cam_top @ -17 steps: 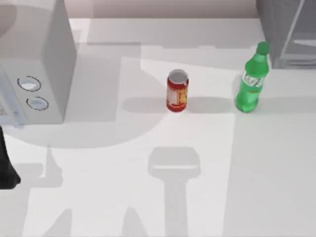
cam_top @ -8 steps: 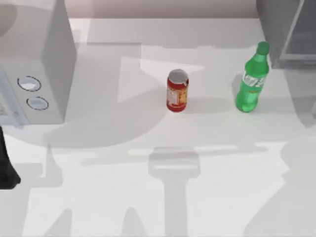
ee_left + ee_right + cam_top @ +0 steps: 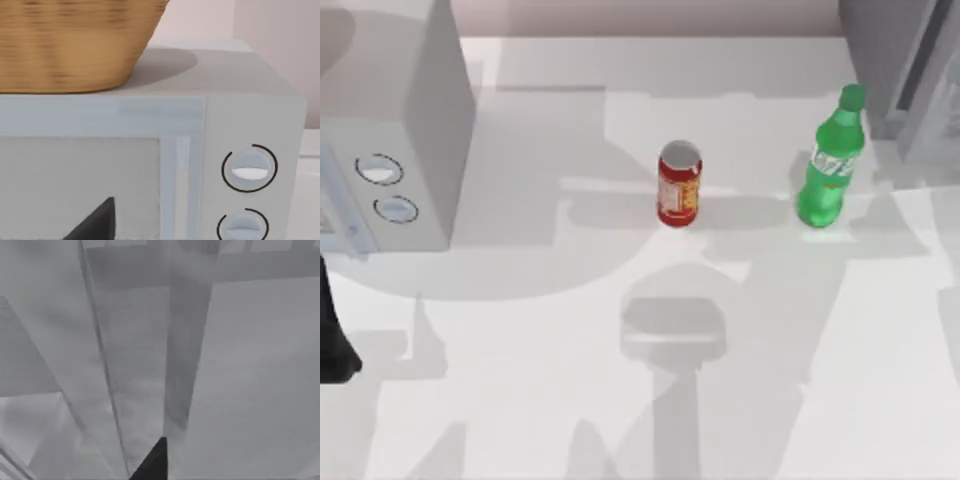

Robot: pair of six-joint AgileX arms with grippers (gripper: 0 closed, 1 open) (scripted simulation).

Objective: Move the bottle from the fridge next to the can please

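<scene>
Green translucent plastic soda bottle stands upright on the white surface: light, smooth, tippy; grip mid-body. Either claw's state: cannot tell.

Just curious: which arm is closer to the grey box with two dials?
Left. The left arm sits just in front of the dial box; the right end effector is close against the fridge, at the table's right.

White table: can, bottle, fridge.
</scene>
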